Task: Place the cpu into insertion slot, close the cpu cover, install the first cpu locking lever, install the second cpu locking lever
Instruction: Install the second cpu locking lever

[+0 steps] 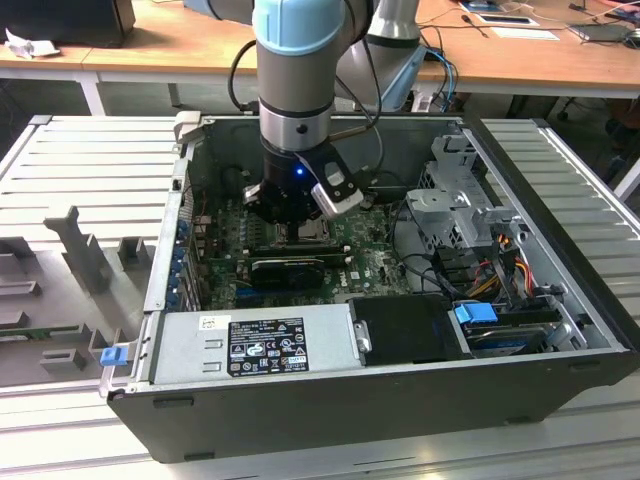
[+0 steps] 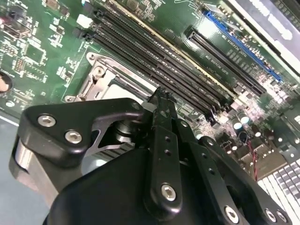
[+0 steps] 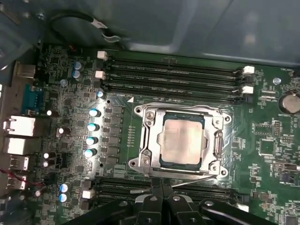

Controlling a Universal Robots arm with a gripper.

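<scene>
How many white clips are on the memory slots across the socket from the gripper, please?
4 white clips: two at one end of the slots, two at the opposite end; none seems hidden.

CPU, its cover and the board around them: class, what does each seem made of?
The cpu: dull silver-grey metal face, softly reflective. The cpu cover: thin, shiny bare metal, probably steel, catching glare. The circuit board: green laminate, probably fibreglass, with fine printed traces.
</scene>
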